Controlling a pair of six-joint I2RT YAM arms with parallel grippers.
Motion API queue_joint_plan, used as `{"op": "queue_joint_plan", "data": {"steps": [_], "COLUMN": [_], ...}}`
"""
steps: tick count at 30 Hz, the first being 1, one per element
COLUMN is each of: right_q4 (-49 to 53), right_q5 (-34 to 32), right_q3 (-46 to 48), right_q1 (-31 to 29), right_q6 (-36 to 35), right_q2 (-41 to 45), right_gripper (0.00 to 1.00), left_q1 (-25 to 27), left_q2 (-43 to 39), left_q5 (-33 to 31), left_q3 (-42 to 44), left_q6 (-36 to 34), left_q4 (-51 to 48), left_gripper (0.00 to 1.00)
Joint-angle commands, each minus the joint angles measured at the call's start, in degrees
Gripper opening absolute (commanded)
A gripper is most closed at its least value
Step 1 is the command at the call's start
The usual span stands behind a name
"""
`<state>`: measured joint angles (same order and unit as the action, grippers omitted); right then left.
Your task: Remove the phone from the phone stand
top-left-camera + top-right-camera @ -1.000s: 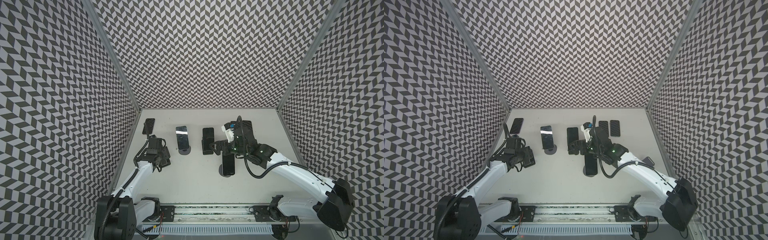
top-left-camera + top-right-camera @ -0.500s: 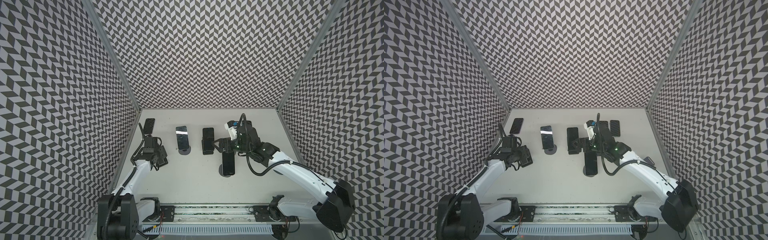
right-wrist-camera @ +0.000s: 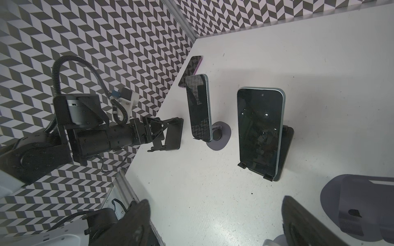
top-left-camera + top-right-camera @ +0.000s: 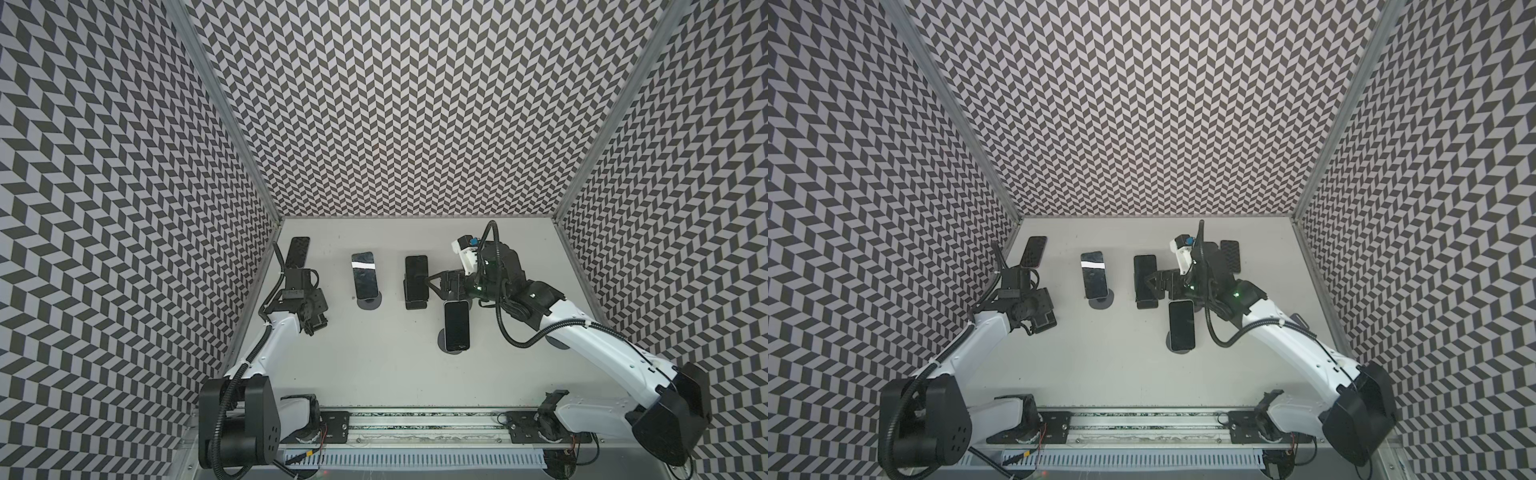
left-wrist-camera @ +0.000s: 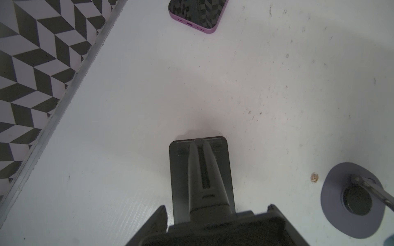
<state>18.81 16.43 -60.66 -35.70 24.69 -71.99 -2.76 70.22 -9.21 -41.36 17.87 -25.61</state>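
phone (image 4: pixel 417 277) with a pale blue rim leans on its black stand (image 4: pixel 415 305) near the middle of the table (image 4: pixel 374 365), screen dark. right end effector (image 4: pixel 432 284) hovers at the phone's 3 o'clock side, jaws spread wide with nothing between them; whether a fingertip touches the phone's edge i cannot tell. left end effector (image 3: pixel 168 133), out at 9 o'clock, is clamped on the sides of an empty black stand (image 5: pixel 181 174). purple phone (image 4: pixel 298 253) lies flat at 11 o'clock by the wall. second phone (image 4: pixel 365 274) leans on a round-based stand (image 4: pixel 369 302) at 9 o'clock of the task phone. third phone (image 4: pixel 457 325) leans on another round base (image 4: pixel 441 341) at its 5 o'clock.
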Motion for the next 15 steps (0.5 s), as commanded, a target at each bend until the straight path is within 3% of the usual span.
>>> {"op": "queue_joint_plan", "data": {"steps": [1,8,15], "right_q4": [-1.1,-0.9,-1.2], "right_q5": [0.2,-1.2,-0.8], "right_q3": [-2.0,-1.9,-1.6], "right_q1": [0.4,0.4,0.5], "right_q6": [-1.6,-2.9,-2.9], "right_q2": [1.3,1.4,1.6], "right_gripper": [0.94,0.93,0.93], "left_q1": [-0.8,-0.8,-0.8], "left_q2": [0.5,0.5,0.3], "left_q5": [-0.1,1.7,1.7], "left_q3": [-0.6,0.8,0.9], "left_q6": [-0.1,1.7,2.9], "left_q4": [0.4,1.0,0.9], "left_gripper": [0.66,0.73,0.88]}}
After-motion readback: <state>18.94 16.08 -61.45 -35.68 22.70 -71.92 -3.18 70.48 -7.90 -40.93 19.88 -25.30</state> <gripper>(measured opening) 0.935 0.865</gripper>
